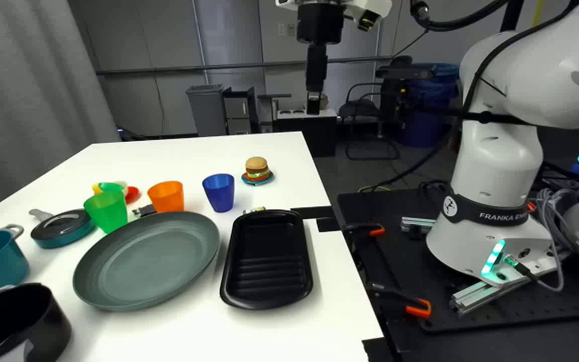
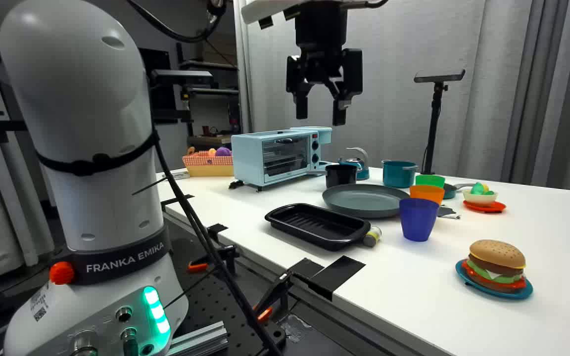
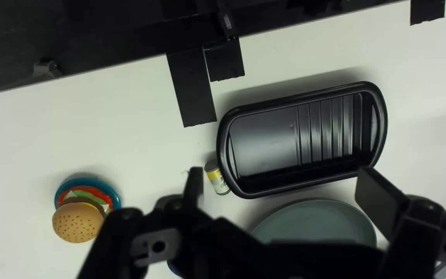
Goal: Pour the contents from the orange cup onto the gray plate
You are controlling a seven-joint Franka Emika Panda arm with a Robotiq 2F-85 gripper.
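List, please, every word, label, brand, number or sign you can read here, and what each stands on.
"FRANKA EMIKA": black band on the robot base, in an exterior view.
Round emblem on that band: no readable letters.
Base code sticker: too small to read.
Small cylinder's label: too small to read.
Pale-marked dark hardware, wrist view: blurred.

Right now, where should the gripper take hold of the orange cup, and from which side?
From above, I'd say, with the gripper closing on the orange cup just below its rim, on opposite sides that face neither the green cup nor the blue cup. It stands upright, mouth up, between those two, widening toward the rim.
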